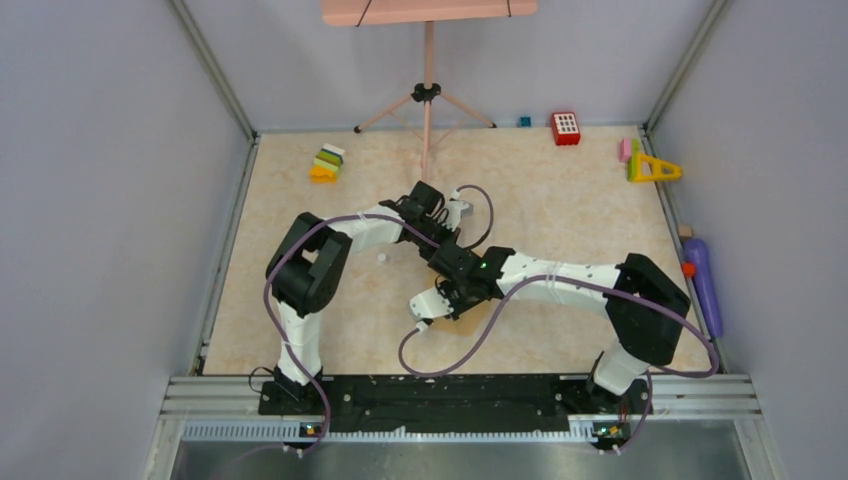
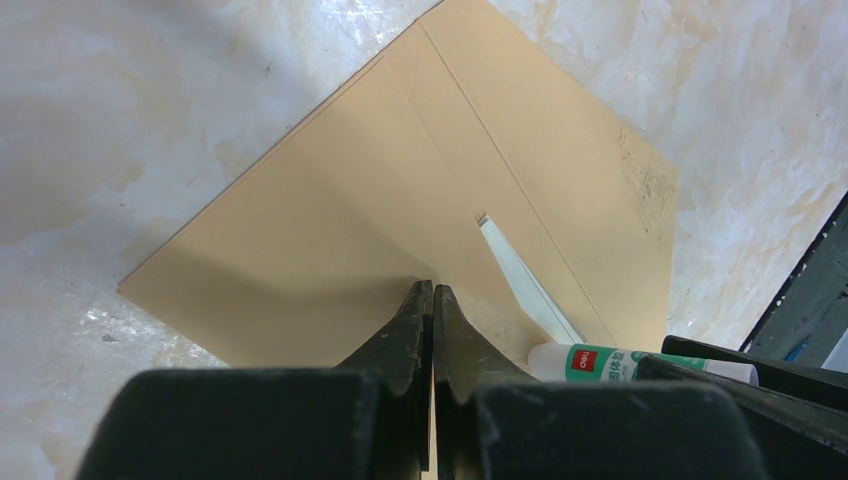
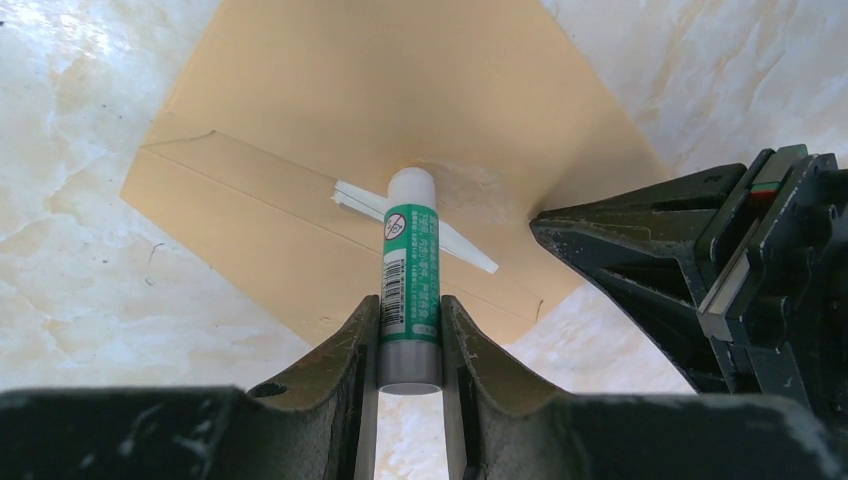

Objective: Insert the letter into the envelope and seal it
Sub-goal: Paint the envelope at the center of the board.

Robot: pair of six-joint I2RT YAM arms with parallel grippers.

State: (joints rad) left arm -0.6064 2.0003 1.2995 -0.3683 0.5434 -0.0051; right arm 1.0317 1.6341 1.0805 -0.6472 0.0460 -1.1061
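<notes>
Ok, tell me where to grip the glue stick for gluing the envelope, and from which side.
Grip the glue stick on its green barrel near the grey base, coming from behind that end, fingers across the round body, as the right gripper does. It is slim and straight, and this leaves the white tip free to reach the envelope.

You're looking at pairs of robot parts and singles of nearly everything else.
You have two arms, the left arm (image 1: 310,270) and the right arm (image 1: 640,300), and two grippers, the left gripper (image 2: 432,295) and the right gripper (image 3: 410,305). Count one table (image 1: 560,200), one envelope (image 2: 330,230), one glue stick (image 3: 410,280) and one white paper sliver (image 2: 520,280). Then one stack of coloured blocks (image 1: 327,163), one red studded block (image 1: 565,128), one small blue block (image 1: 524,121), one yellow triangle (image 1: 655,168), one pink block (image 1: 625,150), one purple tube (image 1: 703,280) and one tripod (image 1: 427,95).
</notes>
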